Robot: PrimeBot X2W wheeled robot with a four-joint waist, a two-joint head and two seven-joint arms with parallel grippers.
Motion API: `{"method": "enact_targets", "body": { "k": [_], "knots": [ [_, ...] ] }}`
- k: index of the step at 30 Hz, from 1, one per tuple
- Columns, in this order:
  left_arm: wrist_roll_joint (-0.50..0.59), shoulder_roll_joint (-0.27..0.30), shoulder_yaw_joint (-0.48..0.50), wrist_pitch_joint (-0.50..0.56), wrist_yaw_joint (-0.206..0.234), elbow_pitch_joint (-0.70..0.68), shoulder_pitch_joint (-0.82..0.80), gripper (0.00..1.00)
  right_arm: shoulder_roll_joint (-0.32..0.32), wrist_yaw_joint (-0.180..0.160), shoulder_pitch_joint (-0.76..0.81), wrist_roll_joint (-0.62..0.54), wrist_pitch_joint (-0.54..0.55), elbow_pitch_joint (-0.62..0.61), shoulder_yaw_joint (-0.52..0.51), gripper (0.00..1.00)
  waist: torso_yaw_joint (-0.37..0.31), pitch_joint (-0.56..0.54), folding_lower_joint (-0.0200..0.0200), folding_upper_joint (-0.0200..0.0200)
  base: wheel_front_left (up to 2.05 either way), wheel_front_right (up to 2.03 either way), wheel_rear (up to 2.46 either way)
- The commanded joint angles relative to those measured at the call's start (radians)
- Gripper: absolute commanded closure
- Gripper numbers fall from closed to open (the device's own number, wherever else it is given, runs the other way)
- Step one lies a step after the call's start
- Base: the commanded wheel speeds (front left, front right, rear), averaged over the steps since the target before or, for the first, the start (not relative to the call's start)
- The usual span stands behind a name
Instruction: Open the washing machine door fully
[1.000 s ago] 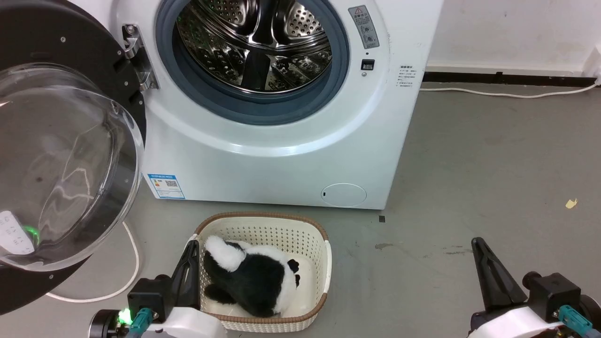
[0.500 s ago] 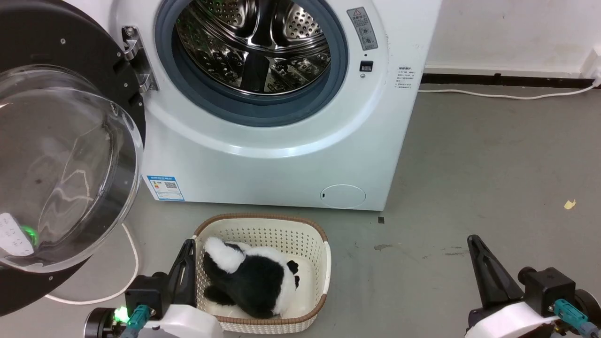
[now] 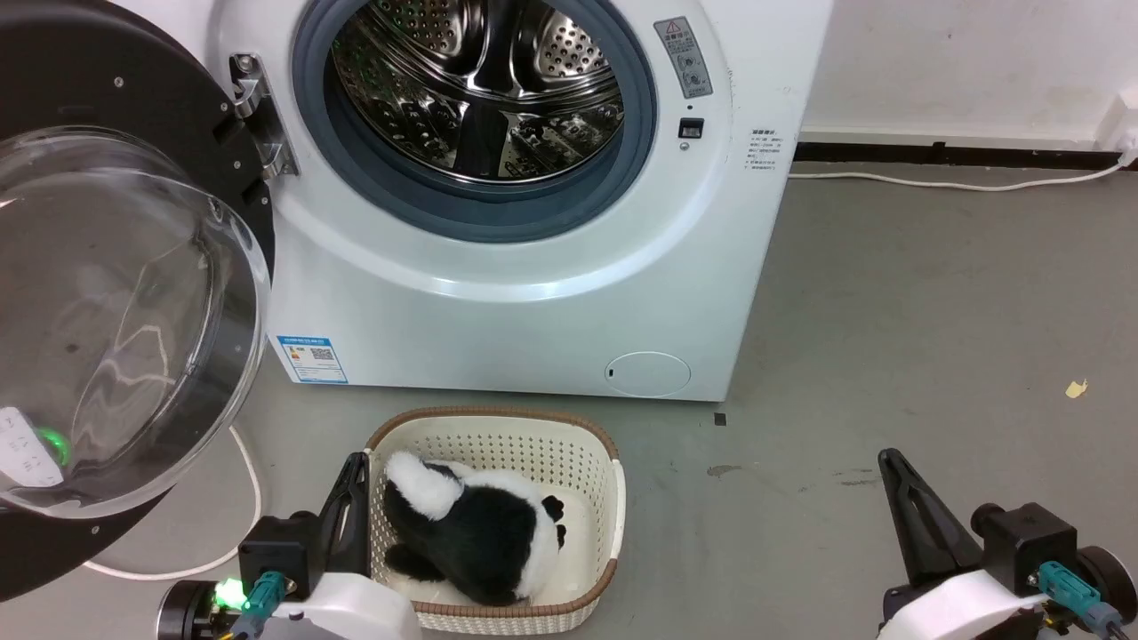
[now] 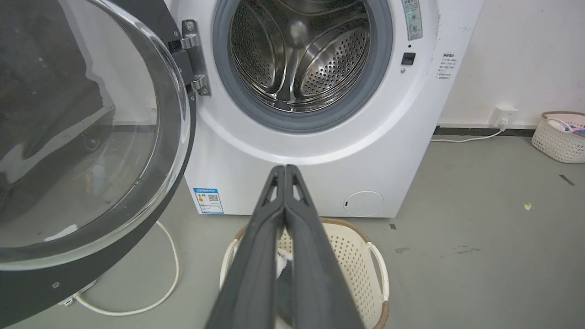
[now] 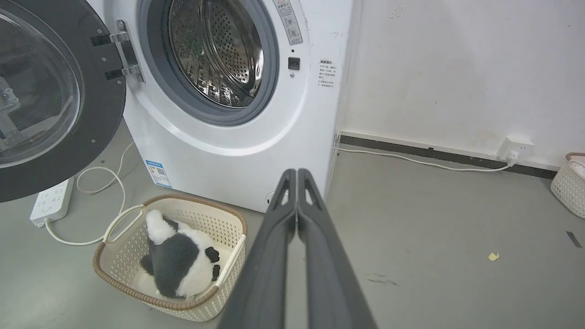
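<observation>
Left pincer (image 3: pixel 359 464) hangs apparently clear of door (image 3: pixel 124 311).

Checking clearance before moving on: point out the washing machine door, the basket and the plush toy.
washing machine door (image 3: pixel 116 320), head view, clear glass bowl
basket (image 3: pixel 498 444), head view, far wall
plush toy (image 3: pixel 484 533), head view, black back

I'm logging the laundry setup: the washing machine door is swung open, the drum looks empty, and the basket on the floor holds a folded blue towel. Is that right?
Not quite: the basket holds a black-and-white plush toy, not a folded blue towel, as the head view shows. The washing machine door is swung open and the drum looks empty.
</observation>
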Motion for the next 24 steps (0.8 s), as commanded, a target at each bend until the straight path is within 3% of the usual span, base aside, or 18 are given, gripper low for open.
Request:
{"method": "enact_targets", "body": {
  "k": [1,24],
  "knots": [
    [0.010,0.000,0.007,0.006,-0.004,-0.006,-0.012,1.00,0.004,0.001,-0.016,-0.005,0.005,-0.004,0.002,1.00,0.000,0.000,0.0000,0.0000,0.00,0.00,0.00],
    [0.053,-0.006,0.040,0.059,-0.023,-0.026,-0.016,1.00,0.005,0.001,-0.029,-0.029,0.059,-0.006,0.011,1.00,-0.005,-0.009,0.0000,0.0000,0.00,0.00,0.00]
  ]
}}
